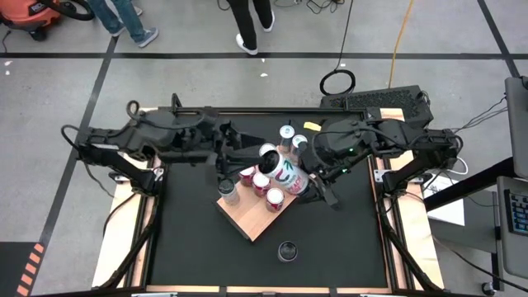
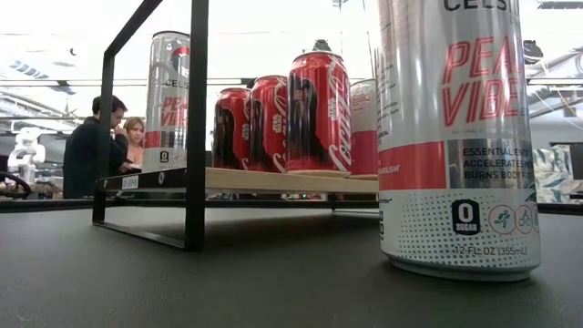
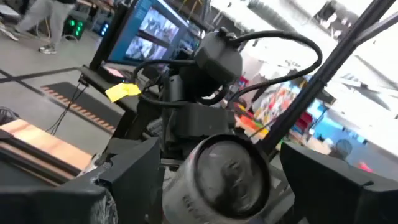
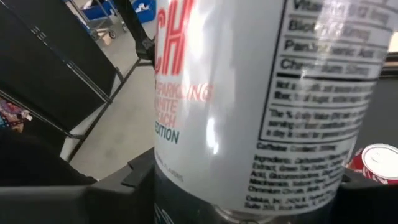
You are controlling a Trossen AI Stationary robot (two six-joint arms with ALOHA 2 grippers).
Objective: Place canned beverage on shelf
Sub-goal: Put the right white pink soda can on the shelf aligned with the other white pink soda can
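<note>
**Op:** Where are my arms?

**Spotter:** Both of yours reach in to the table's middle and meet over the shelf (image 1: 252, 221). Your right arm comes in from its side. The right gripper (image 1: 299, 177) is clamped on the held can (image 1: 285, 172), which lies tilted above the shelf's far edge. Your left gripper (image 1: 247, 158) faces that can's end with its fingers (image 3: 134, 177) spread to either side of it. I cannot tell whether they touch the can.

**Op:** What's on the shelf?

**Spotter:** The board sits cornerwise on your table, raised on a black frame. Three red cans (image 1: 261, 183) stand on it in a row, and a silver can (image 1: 228, 191) stands at its left corner. Three more cans (image 1: 286, 132) stand on the table behind the shelf. A front can (image 2: 455, 137) stands alone near your table's near edge, well apart from the shelf.

**Op:** Any writing?

**Spotter:** Your held can reads "SPARKLING WHITE PEACH EDITION" beside a panel of small print. The front can shows "CELS" at the top, then "PEA… VIBE", "0 SUGAR" and "12 FL OZ (355mL)". The silver can on the shelf also shows "CELS". One of the red cans carries white Coca-Cola script.
</note>
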